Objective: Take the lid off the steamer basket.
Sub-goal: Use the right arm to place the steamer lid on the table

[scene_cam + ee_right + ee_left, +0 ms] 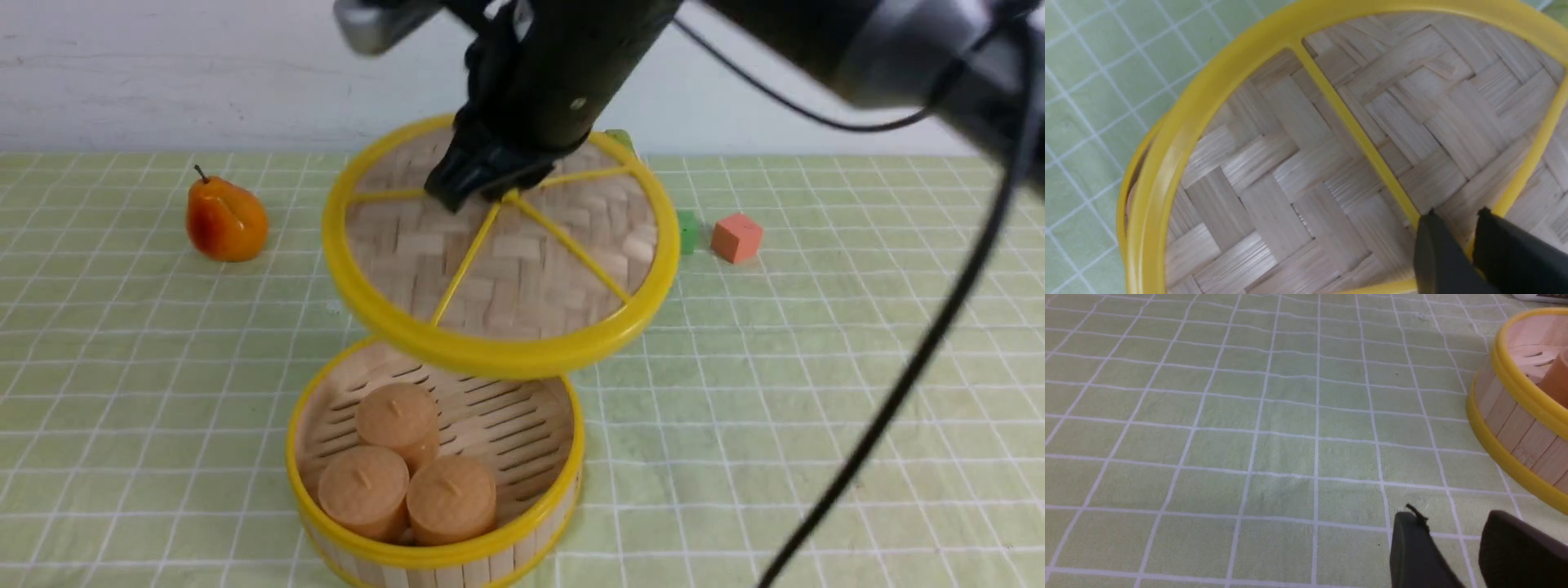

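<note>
The lid (522, 269), a woven bamboo disc with a yellow rim and spokes, hangs tilted in the air above the far edge of the steamer basket (539, 510). My right gripper (482, 189) is shut on the lid's centre knob; in the right wrist view its fingers (1457, 216) clamp the yellow hub of the lid (1298, 163). The basket stands open on the cloth near the front and holds three tan buns (400, 469). My left gripper (1449, 522) is open and empty, low over the cloth beside the basket's wall (1515, 428). It is out of the front view.
A pear (226, 219) lies at the back left. A small green cube (687, 230) and an orange cube (736, 238) lie at the back right. My right arm and its black cable (922, 351) cross the upper right. A green-checked cloth (147, 392) covers the table.
</note>
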Available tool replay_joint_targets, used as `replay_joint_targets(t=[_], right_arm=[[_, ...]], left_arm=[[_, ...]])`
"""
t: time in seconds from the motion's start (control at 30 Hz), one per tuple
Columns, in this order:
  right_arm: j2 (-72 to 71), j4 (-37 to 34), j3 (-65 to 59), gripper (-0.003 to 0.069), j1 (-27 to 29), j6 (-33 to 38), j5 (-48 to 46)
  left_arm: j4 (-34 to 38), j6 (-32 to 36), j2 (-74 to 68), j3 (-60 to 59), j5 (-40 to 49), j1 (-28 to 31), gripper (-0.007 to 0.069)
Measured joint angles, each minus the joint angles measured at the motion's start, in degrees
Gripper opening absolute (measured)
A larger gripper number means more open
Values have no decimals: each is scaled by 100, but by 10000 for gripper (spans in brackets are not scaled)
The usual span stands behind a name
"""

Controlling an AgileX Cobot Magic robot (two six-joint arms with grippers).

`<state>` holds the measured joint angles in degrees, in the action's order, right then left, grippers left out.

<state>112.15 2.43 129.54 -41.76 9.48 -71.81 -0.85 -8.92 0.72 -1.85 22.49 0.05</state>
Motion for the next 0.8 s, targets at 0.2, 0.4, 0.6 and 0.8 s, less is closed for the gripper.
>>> replay_joint_targets(t=[0.2, 0.4, 0.6, 0.8], right_arm=[[-1320, -67, -1150, 80, 952, 0, -2], [-2136, -399, -3553, 80, 2101, 0, 270], [-2238, -865, -5666, 80, 2511, 0, 2065], [-1865, -940, -6679, 80, 2516, 0, 3565]], left_arm=[[0, 0, 0, 0, 0, 0, 239], [0, 0, 0, 0, 0, 0, 239], [0, 0, 0, 0, 0, 0, 239], [0, 0, 0, 0, 0, 0, 239]])
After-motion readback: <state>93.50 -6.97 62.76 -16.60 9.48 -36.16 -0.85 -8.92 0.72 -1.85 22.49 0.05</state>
